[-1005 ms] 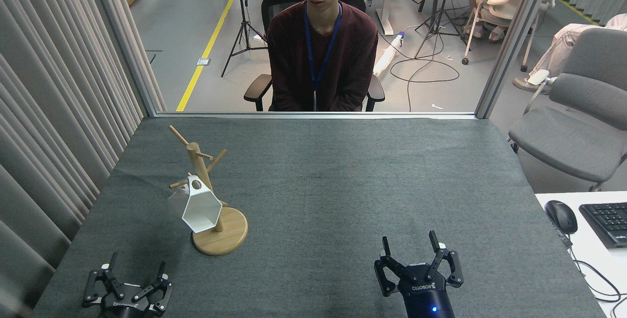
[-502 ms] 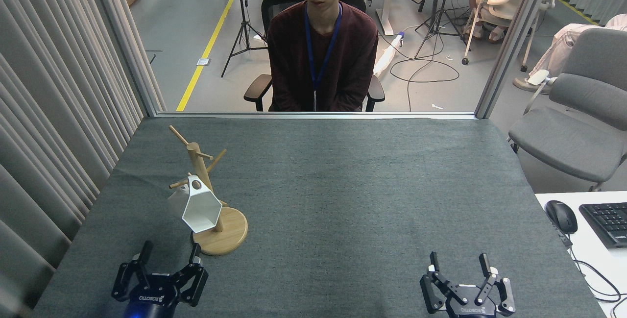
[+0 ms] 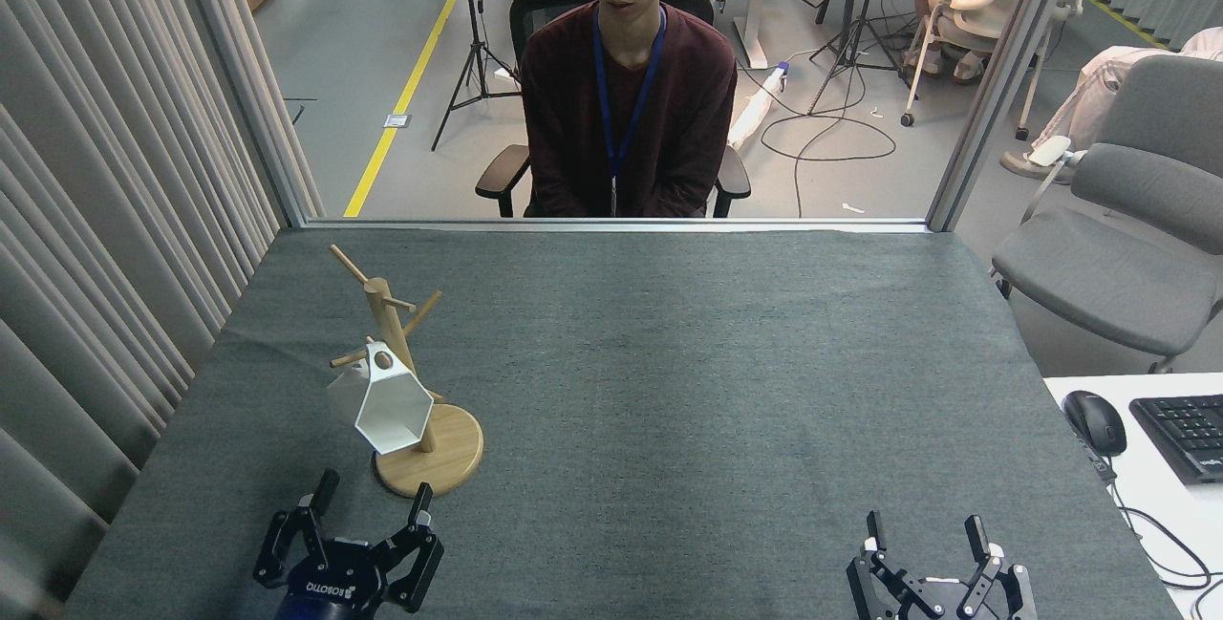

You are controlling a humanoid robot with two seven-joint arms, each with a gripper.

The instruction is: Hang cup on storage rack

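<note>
The white faceted cup (image 3: 380,408) hangs tilted by its round-holed tab on a lower peg of the wooden storage rack (image 3: 394,333), mouth facing me. The rack's round disc base (image 3: 449,462) rests on the grey table at the left. My left gripper (image 3: 373,498) is open and empty, just in front of and below the rack's base, apart from the cup. At the bottom right, my right gripper (image 3: 923,529) is open with nothing between its fingers, far from the rack.
The grey cloth table (image 3: 669,362) stretches from the rack to the right. A person sits in a chair behind the far edge (image 3: 621,75). Curtains (image 3: 96,219) line the left side. A mouse (image 3: 1094,421) and keyboard (image 3: 1185,434) lie on a white desk at the right.
My left gripper has moved up and right toward the rack's base. My right gripper has drawn back down and to the right. Cup and rack have not moved.
</note>
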